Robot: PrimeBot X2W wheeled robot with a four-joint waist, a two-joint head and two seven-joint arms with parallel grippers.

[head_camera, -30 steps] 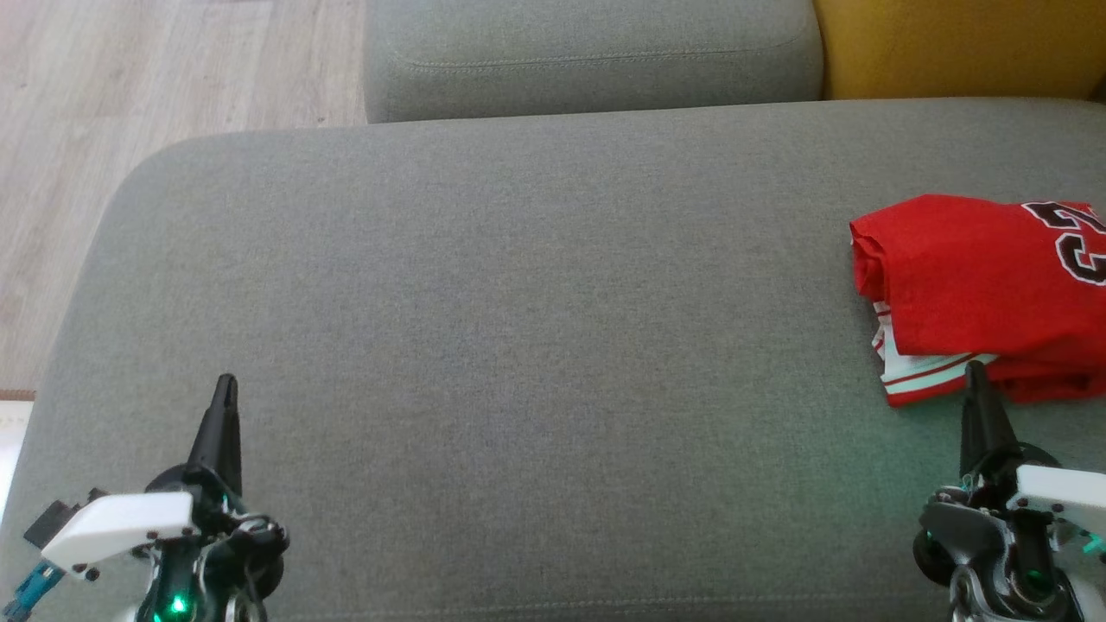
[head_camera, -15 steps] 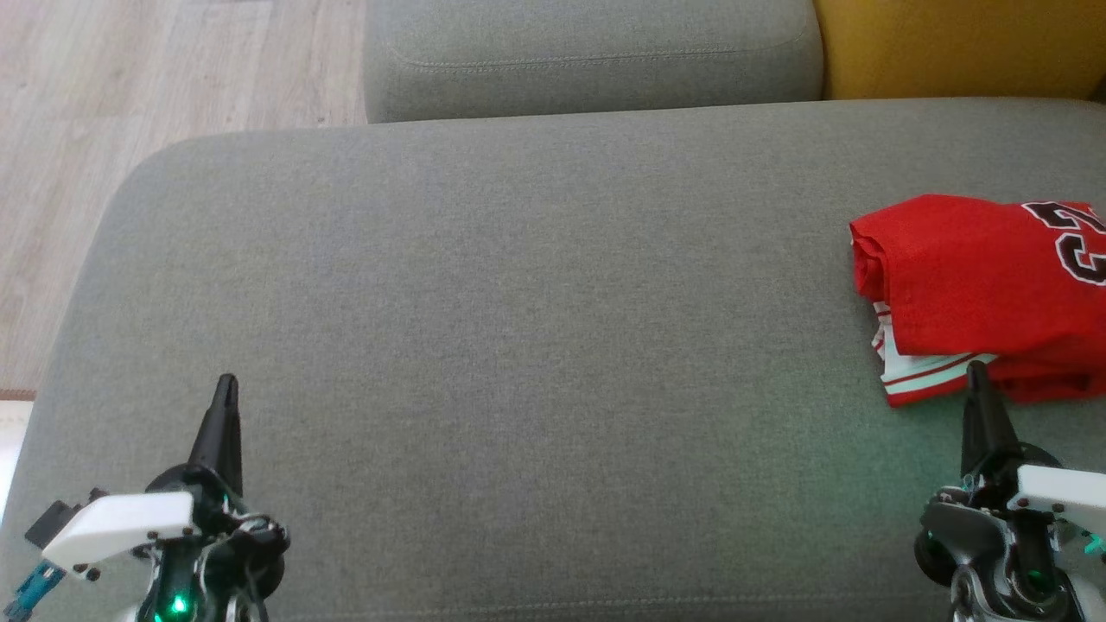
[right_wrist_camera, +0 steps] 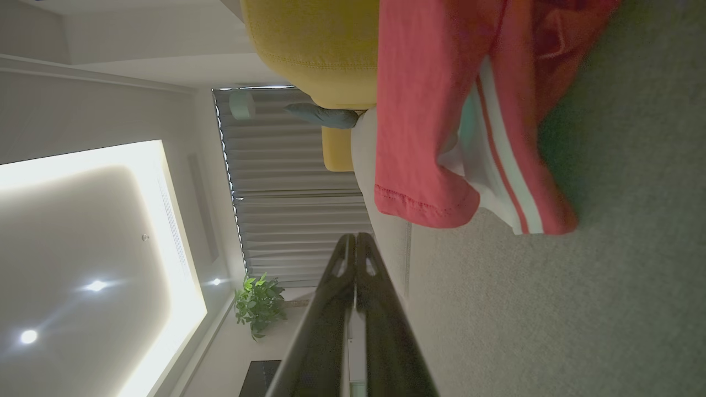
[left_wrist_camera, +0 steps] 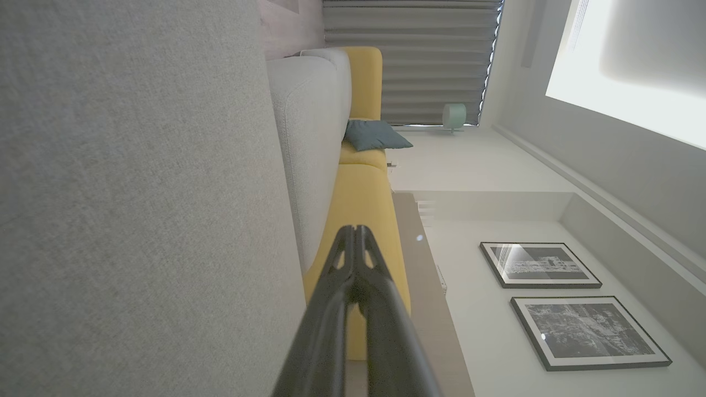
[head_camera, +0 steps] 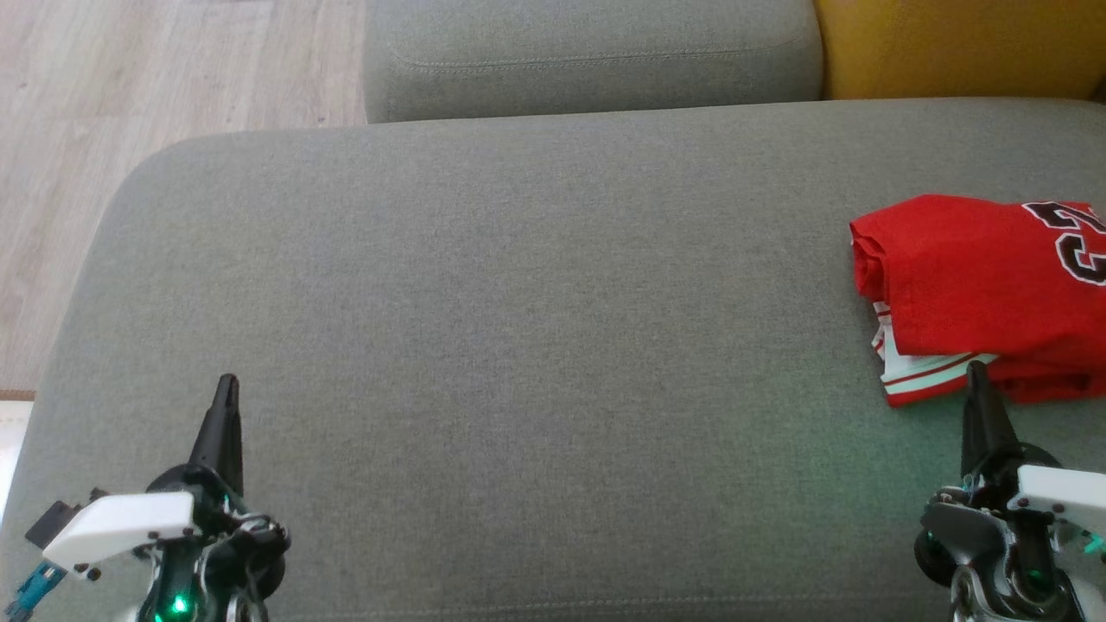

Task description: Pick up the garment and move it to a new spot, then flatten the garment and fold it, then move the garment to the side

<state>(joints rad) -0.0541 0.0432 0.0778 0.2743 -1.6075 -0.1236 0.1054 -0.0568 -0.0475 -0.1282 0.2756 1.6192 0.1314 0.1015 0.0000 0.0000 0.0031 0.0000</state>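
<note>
resting low at 7 o'clock in the head view, left gripper (head_camera: 226,382) has its jaws pressed together on nothing; the left wrist view shows both dark fingers (left_wrist_camera: 331,320) meeting at the tip. right gripper (head_camera: 977,370) is at 5 o'clock, jaws likewise closed and empty. its tip overlaps the near edge of the garment (head_camera: 968,276); cannot tell if it touches.

garment is a red jersey in a folded bundle at 3 o'clock on the grey sofa seat (head_camera: 518,302), partly cut by the frame edge. striped trim (head_camera: 924,376) pokes out on the near side and a number print (head_camera: 1076,246) is on top.

handling guess: light, soft and limp, so it will sag and unfold if lifted by one layer. not fragile, and it should grip the fabric seat. best hold looks like a pinch through all layers at the near edge or at the rolled fold (head_camera: 868,250) on its 9 o'clock side, with the jaws opened first. it looks folded and set aside, so the task seems nearly done.

far: back cushion (head_camera: 587,60) at 12 o'clock, yellow cushion (head_camera: 950,43) at 1, wood floor (head_camera: 130,104) at 11.
</note>
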